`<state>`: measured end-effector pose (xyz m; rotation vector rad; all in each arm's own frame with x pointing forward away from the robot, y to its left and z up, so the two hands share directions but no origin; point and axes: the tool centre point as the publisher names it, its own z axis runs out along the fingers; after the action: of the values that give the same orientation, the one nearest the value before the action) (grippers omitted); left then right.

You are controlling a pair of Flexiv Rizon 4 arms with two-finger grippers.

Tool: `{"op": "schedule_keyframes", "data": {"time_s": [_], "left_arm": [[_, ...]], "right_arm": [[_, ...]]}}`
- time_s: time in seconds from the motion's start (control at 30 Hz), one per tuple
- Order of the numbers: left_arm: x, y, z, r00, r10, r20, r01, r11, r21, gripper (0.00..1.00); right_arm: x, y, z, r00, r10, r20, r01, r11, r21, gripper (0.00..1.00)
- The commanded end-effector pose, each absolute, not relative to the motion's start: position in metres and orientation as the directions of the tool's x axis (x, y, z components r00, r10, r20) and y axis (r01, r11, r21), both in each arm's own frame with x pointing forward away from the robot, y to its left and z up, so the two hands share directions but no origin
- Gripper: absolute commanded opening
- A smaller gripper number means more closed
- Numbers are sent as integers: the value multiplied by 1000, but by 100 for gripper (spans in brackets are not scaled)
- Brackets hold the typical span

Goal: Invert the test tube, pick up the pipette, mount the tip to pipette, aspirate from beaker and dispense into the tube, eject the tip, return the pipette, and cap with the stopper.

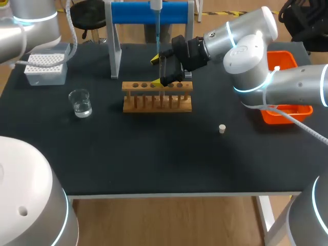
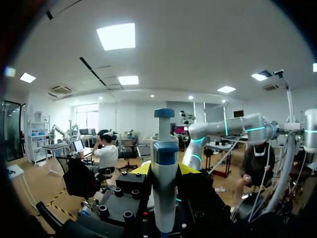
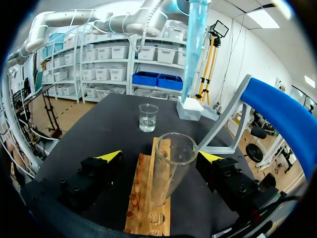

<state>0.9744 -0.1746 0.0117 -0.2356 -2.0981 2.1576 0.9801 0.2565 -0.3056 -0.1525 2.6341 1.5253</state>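
A clear test tube (image 3: pixel 168 168) stands mouth up in the wooden rack (image 3: pixel 148 198), between the fingers of my right gripper (image 3: pixel 160 157). That gripper is open and neither yellow tip touches the glass. In the head view the right gripper (image 1: pixel 166 69) hangs over the rack (image 1: pixel 157 96) and the tube shows between its yellow tips. My left gripper (image 2: pixel 164 171) is shut on the blue and white pipette (image 2: pixel 164 168). Its mounted blue tip (image 1: pixel 157 41) points down behind the rack, and in the right wrist view this tip (image 3: pixel 193 49) hangs just beyond the tube. The beaker (image 1: pixel 80 103) holds water, and the stopper (image 1: pixel 222 128) lies on the mat.
A white tip box (image 1: pixel 46 66) sits at the back left. The blue pipette stand (image 1: pixel 148 13) rises behind the rack. An orange bin (image 1: pixel 287 110) stands at the right edge, partly under my right arm. The near half of the dark mat holds only the stopper.
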Motion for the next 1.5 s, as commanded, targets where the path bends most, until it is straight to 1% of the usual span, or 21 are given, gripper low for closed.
{"op": "schedule_keyframes", "data": {"time_s": [0.03,0.53,1.5], "left_arm": [[979,-178,11,-977,211,-26,20,-30,-999,0],[980,-183,5,-970,239,-40,31,-43,-999,0],[980,-181,-9,-970,241,-21,6,-64,-998,0]], "right_arm": [[981,256,-305,-991,-42,-130,-133,496,858,100],[981,256,-305,-991,-42,-130,-133,496,858,100],[981,256,-305,-991,-42,-130,-133,496,858,100]]}}
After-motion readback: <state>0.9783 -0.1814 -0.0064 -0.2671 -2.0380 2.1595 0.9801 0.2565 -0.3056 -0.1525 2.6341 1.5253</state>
